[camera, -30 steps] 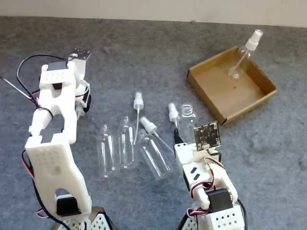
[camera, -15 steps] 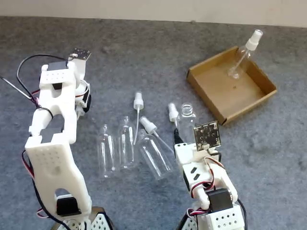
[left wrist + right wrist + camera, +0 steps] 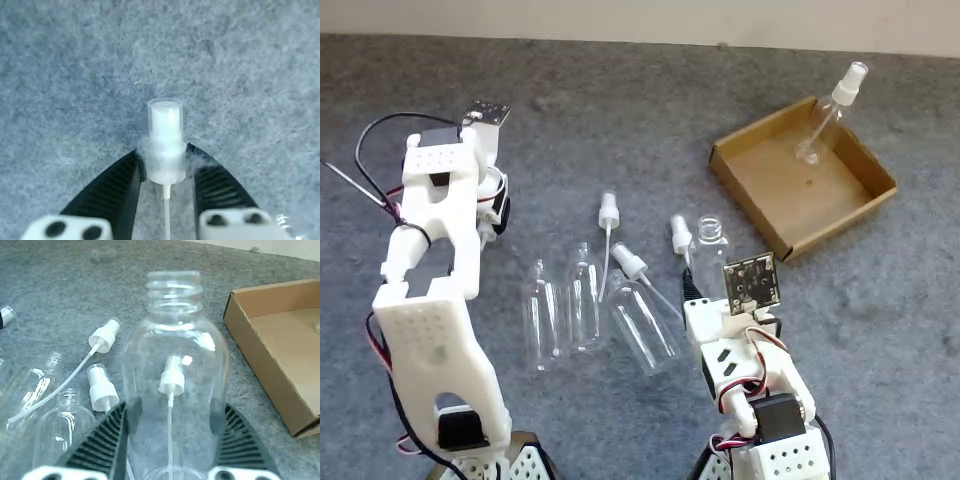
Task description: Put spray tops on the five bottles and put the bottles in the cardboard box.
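Our left fingers (image 3: pixel 165 162) are closed on a spray top (image 3: pixel 165 132) over the table (image 3: pixel 75 60), well apart from the upright open bottle (image 3: pixel 172 340) that our right fingers (image 3: pixel 172 415) clamp near the cardboard box (image 3: pixel 280 340). We judge the dip tube (image 3: pixel 166 212) could miss the narrow neck (image 3: pixel 172 282) and bend (it looks flimsy), or pressing might tip the bottle. The tube's lower end is cut off, and the clear bottles (image 3: pixel 590 305) lying nearby blur together.

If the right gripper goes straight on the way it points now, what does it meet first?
Probably the loose spray top, lying on the carpet just beyond the bottle that it holds; the depth is unclear.
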`<action>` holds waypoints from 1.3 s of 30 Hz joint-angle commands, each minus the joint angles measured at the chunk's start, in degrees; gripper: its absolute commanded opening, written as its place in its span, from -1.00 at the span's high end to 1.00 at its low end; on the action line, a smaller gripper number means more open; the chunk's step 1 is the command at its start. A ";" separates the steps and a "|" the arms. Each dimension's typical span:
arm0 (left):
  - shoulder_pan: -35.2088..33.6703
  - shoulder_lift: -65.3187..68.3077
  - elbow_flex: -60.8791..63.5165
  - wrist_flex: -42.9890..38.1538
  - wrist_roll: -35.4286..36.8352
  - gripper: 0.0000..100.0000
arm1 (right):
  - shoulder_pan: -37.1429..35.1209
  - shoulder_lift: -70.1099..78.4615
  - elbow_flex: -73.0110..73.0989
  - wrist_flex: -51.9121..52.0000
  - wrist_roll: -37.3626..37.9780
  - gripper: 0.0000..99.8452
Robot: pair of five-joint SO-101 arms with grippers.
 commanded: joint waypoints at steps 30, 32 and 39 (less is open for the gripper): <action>4.88 -34.95 25.10 -7.82 2.37 0.96 | 0.57 -1.01 6.81 -0.48 -0.35 0.71; 5.49 -37.58 28.62 -10.64 2.37 0.96 | 0.48 -1.01 6.81 -0.48 -0.35 0.71; 6.37 -44.26 37.58 -18.99 2.37 0.96 | 0.48 -1.01 6.81 -0.48 -0.26 0.71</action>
